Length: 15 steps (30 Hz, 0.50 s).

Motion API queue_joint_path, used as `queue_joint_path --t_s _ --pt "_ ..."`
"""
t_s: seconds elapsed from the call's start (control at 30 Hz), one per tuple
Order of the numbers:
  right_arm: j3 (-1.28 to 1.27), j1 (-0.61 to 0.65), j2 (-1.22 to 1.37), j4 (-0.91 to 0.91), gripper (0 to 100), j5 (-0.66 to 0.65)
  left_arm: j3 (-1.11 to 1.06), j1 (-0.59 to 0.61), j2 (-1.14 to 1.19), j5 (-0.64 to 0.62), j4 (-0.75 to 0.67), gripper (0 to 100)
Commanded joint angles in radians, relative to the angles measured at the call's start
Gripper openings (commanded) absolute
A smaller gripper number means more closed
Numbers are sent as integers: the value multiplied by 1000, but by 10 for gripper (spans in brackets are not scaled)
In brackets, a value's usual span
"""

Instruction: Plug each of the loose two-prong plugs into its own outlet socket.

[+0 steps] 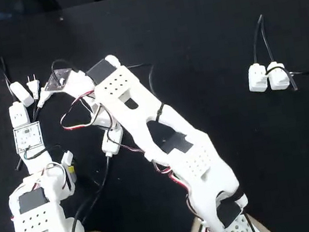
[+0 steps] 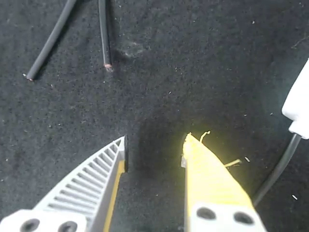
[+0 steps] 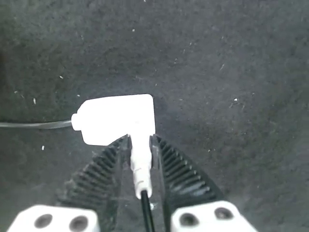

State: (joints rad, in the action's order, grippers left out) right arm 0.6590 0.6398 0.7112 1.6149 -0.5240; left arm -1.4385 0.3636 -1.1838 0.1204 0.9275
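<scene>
White piece point(image 2: 299, 104) cut off at the edge: plug or socket, cannot tell.

Right arm point(image 1: 163, 132) bars centre; room around plug-socket pair point(image 1: 267, 76).

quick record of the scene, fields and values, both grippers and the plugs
right gripper: shut on plug neck
plug: white, black cord, prongs bare, at table's far left
left gripper: open, nothing between fingers, over bare table
white pair: two bodies side by side, touching, at table's right
table: black
</scene>
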Motion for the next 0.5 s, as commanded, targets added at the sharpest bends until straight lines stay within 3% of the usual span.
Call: queue_joint_path --t_s 0.0,0.47 --pt "-51 8 -70 -51 11 -46 21 -4 -14 6 2 195" --pt "-84 12 -70 -63 11 -55 22 -2 -14 6 2 195"
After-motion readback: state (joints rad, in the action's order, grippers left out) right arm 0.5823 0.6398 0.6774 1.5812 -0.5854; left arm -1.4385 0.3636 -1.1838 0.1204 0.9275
